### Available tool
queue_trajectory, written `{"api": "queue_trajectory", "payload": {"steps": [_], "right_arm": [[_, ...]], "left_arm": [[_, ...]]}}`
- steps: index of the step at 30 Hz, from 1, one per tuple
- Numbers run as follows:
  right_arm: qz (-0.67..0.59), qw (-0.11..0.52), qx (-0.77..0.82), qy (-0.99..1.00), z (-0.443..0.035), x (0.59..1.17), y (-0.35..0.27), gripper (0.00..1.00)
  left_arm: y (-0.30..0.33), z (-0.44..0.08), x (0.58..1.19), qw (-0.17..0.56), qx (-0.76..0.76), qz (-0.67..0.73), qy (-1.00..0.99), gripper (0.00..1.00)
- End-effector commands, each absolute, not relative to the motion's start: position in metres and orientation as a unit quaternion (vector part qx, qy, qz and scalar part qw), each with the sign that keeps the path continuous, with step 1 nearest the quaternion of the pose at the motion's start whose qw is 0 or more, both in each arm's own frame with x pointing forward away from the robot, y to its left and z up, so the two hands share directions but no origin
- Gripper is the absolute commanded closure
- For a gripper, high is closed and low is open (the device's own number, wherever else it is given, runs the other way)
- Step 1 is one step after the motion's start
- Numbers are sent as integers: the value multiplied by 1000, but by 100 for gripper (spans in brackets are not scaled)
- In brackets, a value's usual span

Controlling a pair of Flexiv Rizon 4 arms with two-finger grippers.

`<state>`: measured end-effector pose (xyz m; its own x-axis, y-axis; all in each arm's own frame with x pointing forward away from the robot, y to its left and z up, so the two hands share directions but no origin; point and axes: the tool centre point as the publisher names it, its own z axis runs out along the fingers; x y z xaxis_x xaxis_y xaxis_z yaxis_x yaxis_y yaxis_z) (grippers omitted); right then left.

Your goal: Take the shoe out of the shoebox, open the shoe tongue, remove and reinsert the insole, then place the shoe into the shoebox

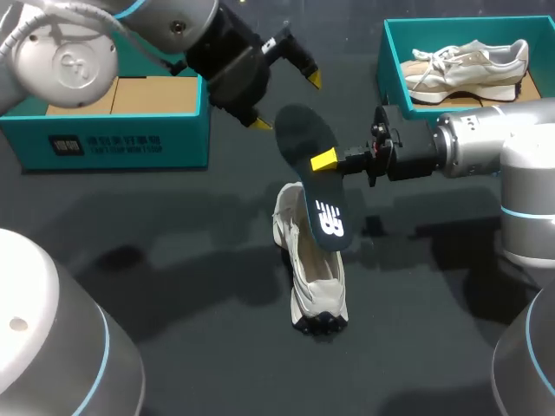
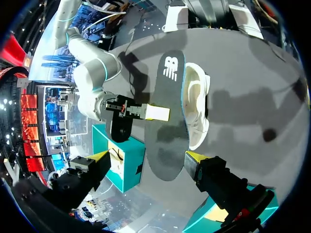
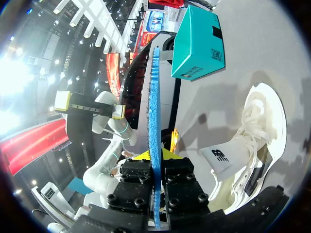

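Shoes: two. One pale shoe (image 1: 314, 282) stands on the table (image 1: 173, 260) near the middle; a second shoe (image 1: 468, 62) lies inside the shoebox (image 1: 392, 69).
Insole: one, dark with a white logo (image 1: 314, 178), up in the air above the shoe on the table.
Boxes: two, both teal. The shoebox sits at the far right; a second teal box (image 1: 113, 130), cardboard-coloured inside, sits at the far left.
Right gripper (image 1: 323, 161): comes in from the right and pinches the insole at mid-length. In the right wrist view the insole shows edge-on with a finger pressed against each face.
Left gripper (image 1: 286, 102): fingers spread with nothing in them, just beyond the insole's far end; no contact shows.
Insole axis: it slants from the far end by the left gripper down toward the near side, logo end lowest, over the shoe's opening. Whether it touches the shoe, I cannot tell.
Shoe axis: it runs from far to near, the end with dark tread toward the near edge. Its tongue (image 3: 219, 158) is pulled out.
Edges: both boxes keep to the far corners, well apart from the shoe.
Open room: bare dark table lies to the left, right and near side of the shoe.
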<state>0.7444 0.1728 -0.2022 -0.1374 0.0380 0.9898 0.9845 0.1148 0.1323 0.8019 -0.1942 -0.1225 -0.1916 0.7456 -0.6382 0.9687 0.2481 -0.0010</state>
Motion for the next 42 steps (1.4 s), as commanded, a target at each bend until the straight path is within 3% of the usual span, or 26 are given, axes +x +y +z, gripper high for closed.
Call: {"api": "queue_trajectory", "payload": {"steps": [1,6,33,42], "right_arm": [[-492,480,-448,-571,-203,744,173,100],[-492,480,-448,-571,-203,744,173,100],[-492,480,-448,-571,-203,744,173,100],[-492,480,-448,-571,-203,744,173,100]], "left_arm": [[-184,-135,806,428,523,-349,650,0],[-173,-143,804,462,532,-395,589,0],[-150,-147,787,492,538,-383,568,0],[-147,-165,792,449,524,-412,596,0]]}}
